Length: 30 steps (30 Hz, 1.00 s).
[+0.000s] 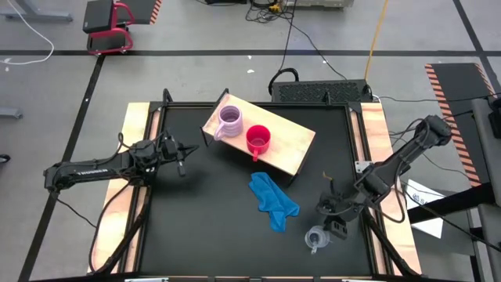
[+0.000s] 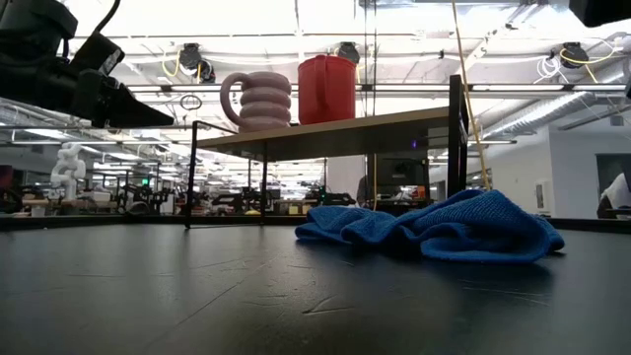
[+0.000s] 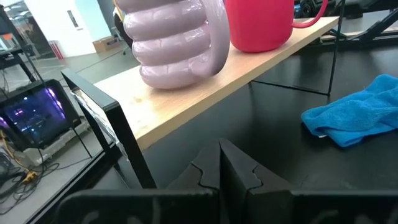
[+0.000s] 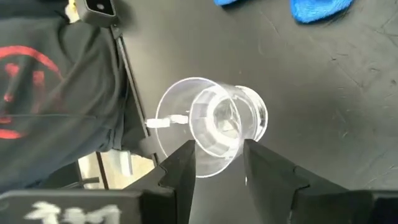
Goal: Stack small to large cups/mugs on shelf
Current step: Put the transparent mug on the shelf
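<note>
The light wooden shelf (image 1: 291,146) stands on black legs at the table's far middle. On its top stand a ribbed lilac-pink mug (image 1: 230,120) (image 2: 261,101) and, beside it, a red mug (image 1: 258,139) (image 2: 326,89). The clear cup (image 1: 315,238) (image 4: 211,124) sits on the black tabletop near the near right corner. My right gripper (image 1: 335,225) (image 4: 217,158) is open just over it, one finger over the cup's opening and the other outside its wall. My left gripper (image 1: 182,167) (image 3: 219,163) is shut and empty. It hovers left of the shelf, pointing below the lilac mug (image 3: 174,43). My right gripper comes at the clear cup from above, pointing down, with its fingers (image 4: 184,163) across the cup's rim (image 4: 163,134). I cannot tell whether they touch it. The cup rests on the table.
A crumpled blue cloth (image 1: 274,202) (image 2: 444,227) lies on the table between the shelf and the clear cup. A person in a dark shirt with red print (image 4: 43,81) stands at the near edge close to the cup. Wooden side rails (image 1: 133,157) border the black tabletop.
</note>
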Tool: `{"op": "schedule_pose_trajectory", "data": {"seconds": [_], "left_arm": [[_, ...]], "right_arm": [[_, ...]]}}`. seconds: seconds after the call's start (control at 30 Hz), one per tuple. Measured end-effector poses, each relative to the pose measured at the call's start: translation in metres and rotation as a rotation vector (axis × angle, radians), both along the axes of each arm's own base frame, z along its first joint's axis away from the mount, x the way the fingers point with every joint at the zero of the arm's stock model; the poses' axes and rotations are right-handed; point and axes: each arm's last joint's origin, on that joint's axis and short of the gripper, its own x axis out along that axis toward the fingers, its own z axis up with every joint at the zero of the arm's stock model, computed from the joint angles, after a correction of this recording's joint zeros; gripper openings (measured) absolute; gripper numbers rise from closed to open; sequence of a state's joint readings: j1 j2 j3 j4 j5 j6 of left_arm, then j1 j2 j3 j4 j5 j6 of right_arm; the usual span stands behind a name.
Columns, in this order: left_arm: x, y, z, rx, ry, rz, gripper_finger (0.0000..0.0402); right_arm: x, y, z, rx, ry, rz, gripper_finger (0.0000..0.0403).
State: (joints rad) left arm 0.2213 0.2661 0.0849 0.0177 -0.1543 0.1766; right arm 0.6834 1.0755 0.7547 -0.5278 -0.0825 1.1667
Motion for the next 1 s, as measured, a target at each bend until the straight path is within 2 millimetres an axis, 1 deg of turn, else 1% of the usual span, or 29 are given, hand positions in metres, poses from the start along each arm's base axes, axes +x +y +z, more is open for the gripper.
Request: {"op": "schedule_pose_trajectory", "data": {"seconds": [0.4,0.63,1.0], "left_arm": [[0.000,0.000,0.000,0.002,0.000,0.001,0.0003],[0.000,0.000,0.000,0.002,-0.003,0.002,0.0003],[0.000,0.000,0.000,0.003,-0.003,0.002,0.0003]], "right_arm": [[0.005,0.005,-0.017,-0.052,0.096,0.014,0.0128],[0.006,0.006,-0.017,-0.051,0.095,0.014,0.0128],[0.011,0.009,-0.025,-0.076,0.104,0.035,0.0128]]}}
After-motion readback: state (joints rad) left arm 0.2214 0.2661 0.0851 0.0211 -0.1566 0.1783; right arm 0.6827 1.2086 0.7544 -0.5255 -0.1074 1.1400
